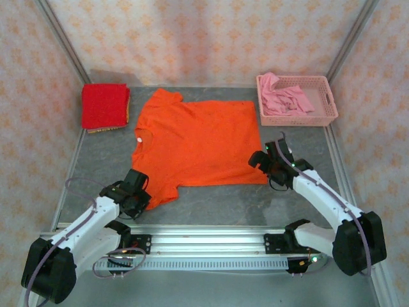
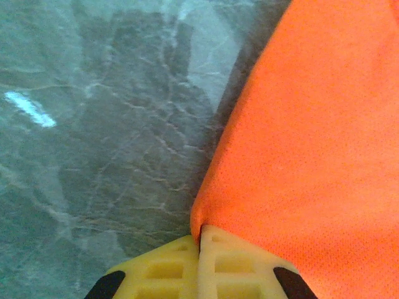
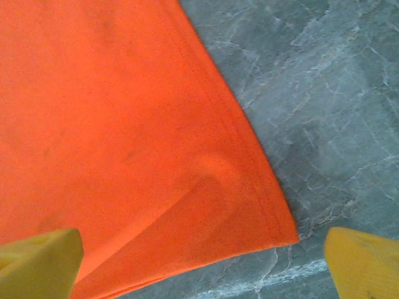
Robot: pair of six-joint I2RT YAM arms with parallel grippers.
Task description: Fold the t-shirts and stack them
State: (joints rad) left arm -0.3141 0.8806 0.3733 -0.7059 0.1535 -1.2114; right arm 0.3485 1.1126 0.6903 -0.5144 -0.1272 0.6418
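Note:
The orange t-shirt lies spread flat in the middle of the table, its white neck tag toward the left. My left gripper sits at the near left sleeve, and in the left wrist view the left gripper has its yellow fingers shut on a fold of the orange cloth. My right gripper stands open over the shirt's near right hem corner, one yellow fingertip over the cloth, the other over bare table. The red t-shirt lies folded at the back left.
A pink lattice basket stands at the back right with crumpled pink cloth inside. Grey marbled table shows between the shirt and the arm bases. Patterned walls enclose the table on three sides.

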